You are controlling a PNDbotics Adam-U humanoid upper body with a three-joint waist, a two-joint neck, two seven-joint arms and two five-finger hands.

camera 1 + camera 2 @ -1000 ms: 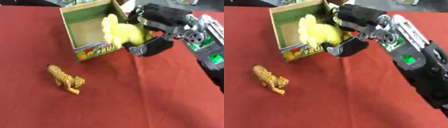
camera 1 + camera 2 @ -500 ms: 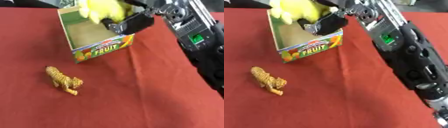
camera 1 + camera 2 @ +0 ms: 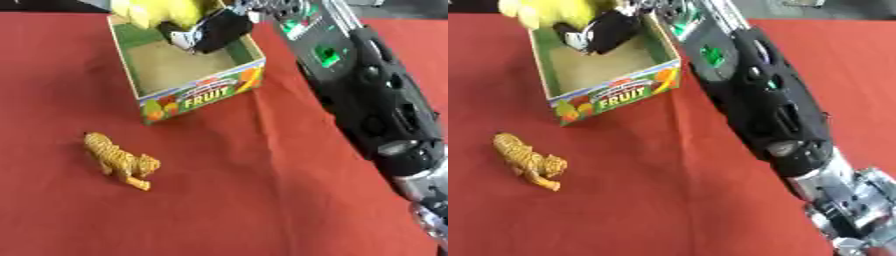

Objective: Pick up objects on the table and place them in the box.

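Left eye view. One open cardboard box (image 3: 188,75) with green inner walls and a "FRUIT" label on its front stands on the red tablecloth (image 3: 262,200) at about 11 o'clock. One yellow soft toy (image 3: 157,11) hangs over the box's far edge at 11 o'clock, held by the right hand (image 3: 208,34), whose black fingers are curled round its lower part. One orange striped tiger figurine (image 3: 121,161) stands on the cloth at 8 o'clock, well apart from the box. One black robot arm (image 3: 367,95) with green lights runs from the lower right to the top, covering the cloth at 3 o'clock and the box's far right corner.

Right eye view. The same count: one box (image 3: 605,67), one yellow toy (image 3: 549,11) at 11 o'clock, one tiger (image 3: 528,160) at 9 o'clock. The right hand (image 3: 604,34) sits within the box's opening. The left hand does not show.

Against the frame a second ago: the hand and toy then hung beside the box's right wall; now they are over its far rim, the arm reaching further across. The tiger has stayed where it was relative to the box.
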